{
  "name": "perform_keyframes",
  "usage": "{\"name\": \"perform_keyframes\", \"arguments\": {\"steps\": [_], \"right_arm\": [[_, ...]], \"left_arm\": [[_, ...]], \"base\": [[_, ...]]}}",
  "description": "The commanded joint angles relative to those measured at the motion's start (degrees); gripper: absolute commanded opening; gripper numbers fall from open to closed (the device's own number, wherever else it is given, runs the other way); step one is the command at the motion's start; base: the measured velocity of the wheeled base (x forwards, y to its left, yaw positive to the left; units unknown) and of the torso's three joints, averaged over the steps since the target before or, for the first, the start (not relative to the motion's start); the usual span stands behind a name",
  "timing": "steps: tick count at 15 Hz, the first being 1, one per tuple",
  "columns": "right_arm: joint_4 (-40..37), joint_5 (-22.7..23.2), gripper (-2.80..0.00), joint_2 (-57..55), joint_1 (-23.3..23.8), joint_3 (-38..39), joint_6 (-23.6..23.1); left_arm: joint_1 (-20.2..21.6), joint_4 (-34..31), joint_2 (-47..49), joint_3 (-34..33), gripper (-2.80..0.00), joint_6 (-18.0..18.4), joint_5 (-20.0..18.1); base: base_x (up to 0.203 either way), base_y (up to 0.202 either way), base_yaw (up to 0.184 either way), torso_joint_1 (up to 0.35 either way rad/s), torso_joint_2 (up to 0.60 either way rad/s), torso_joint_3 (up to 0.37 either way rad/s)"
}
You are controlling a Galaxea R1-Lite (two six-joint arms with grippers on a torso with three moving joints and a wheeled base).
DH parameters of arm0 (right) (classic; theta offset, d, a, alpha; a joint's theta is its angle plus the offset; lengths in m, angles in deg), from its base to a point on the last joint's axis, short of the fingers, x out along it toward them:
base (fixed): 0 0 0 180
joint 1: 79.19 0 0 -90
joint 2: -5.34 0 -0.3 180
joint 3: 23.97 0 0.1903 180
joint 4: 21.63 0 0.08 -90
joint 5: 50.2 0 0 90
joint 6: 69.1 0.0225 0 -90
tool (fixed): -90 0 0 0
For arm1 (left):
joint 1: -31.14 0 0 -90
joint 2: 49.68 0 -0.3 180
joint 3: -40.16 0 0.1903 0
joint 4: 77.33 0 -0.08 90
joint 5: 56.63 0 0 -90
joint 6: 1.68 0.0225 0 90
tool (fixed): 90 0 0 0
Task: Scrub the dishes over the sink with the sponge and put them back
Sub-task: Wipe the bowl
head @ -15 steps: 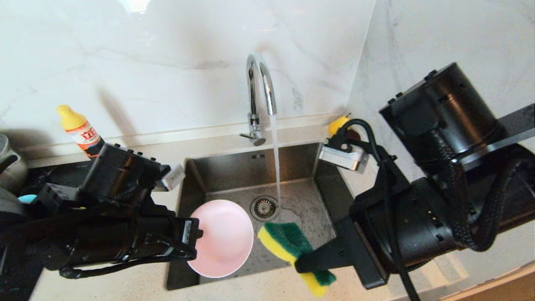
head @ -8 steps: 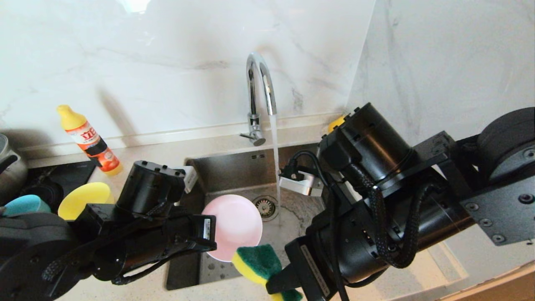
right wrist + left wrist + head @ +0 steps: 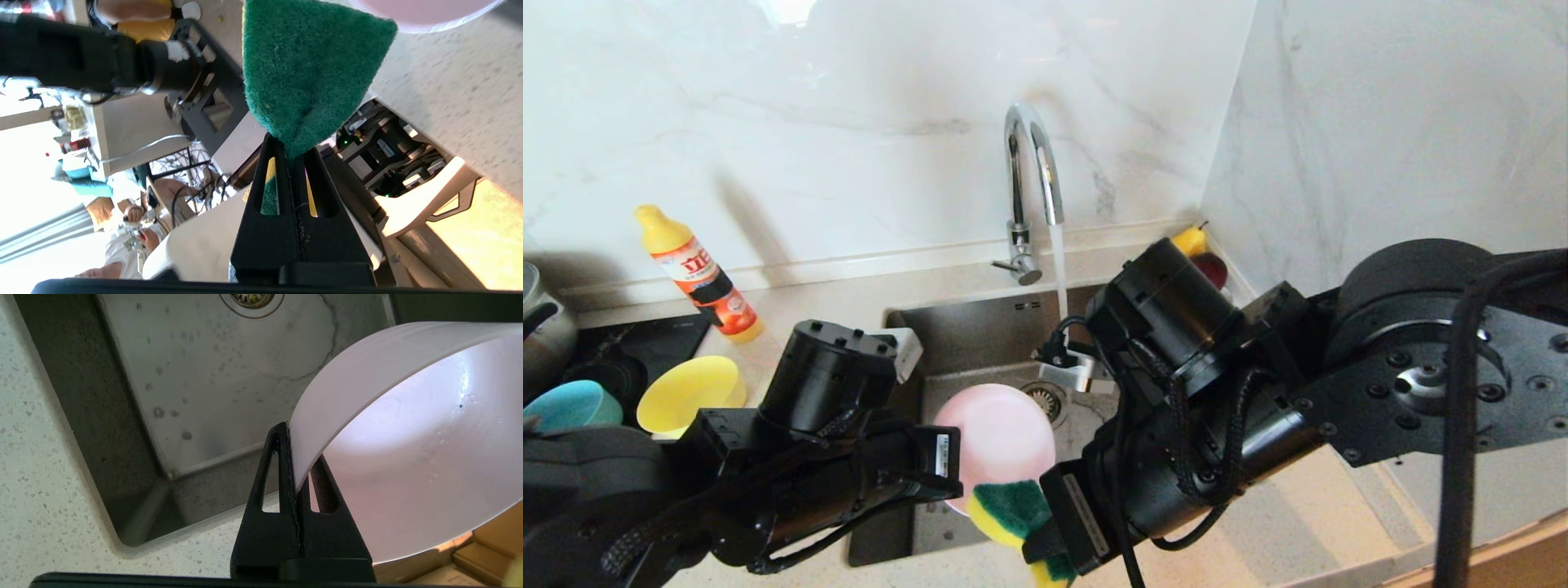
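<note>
While the pink bowl (image 3: 1001, 437) hangs tilted over the sink (image 3: 980, 331), we read the step as bringing sponge to dish for the scrub. Our left gripper (image 3: 295, 457) is clamped thin on the bowl's rim, one finger inside and one outside, at the sink's near edge. Our right gripper (image 3: 295, 157) pinches the sponge (image 3: 1013, 510) hard enough to crease it, just nearer than the bowl at the sink's near rim; contact we can't confirm, looks about touching.

Next move, our guess: press the green face into the bowl's hollow and rub, keeping the rim grip steady since a thin-wall pinch could slip when pushed.

Materials: bowl is smooth, glossy, thin plastic, wet beads inside. Sponge is coarse green scouring fibre on soft yellow foam. Sink is brushed steel, square, water-spotted, round drain strainer (image 3: 1039, 398) in the middle; water runs from the arched chrome faucet (image 3: 1031, 175) behind the sink. Yellow bowl (image 3: 690, 394) and teal bowl (image 3: 568, 404) wait on the counter left of the sink.
</note>
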Motion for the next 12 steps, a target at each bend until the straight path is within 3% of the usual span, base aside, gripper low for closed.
{"name": "perform_keyframes", "arguments": {"steps": [1, 4, 8, 12], "right_arm": [[-0.15, 0.05, -2.80, -2.42, 1.17, -1.11, 0.11], [-0.14, -0.06, -2.80, -4.83, 2.88, -3.46, 1.57], [-0.23, -1.53, -2.80, -6.42, 3.72, -6.48, 3.28], [-0.32, -1.53, -2.80, -7.38, 3.72, -8.24, 3.36]], "left_arm": [[-0.06, 0.04, -0.15, -0.41, -2.80, -0.07, 0.08], [-0.15, 0.51, -0.33, -1.46, -2.80, 0.02, -0.14], [-0.83, 7.01, 0.02, -4.48, -2.80, 0.61, 0.05], [-1.79, 7.51, -0.25, -5.94, -2.80, 0.72, 0.30]], "base": [[0.000, 0.000, 0.000, 0.000, 0.00, 0.000], [0.000, 0.000, 0.000, 0.000, 0.00, 0.000], [0.000, 0.000, 0.000, 0.000, 0.00, 0.000], [0.000, 0.000, 0.000, 0.000, 0.00, 0.000]]}}
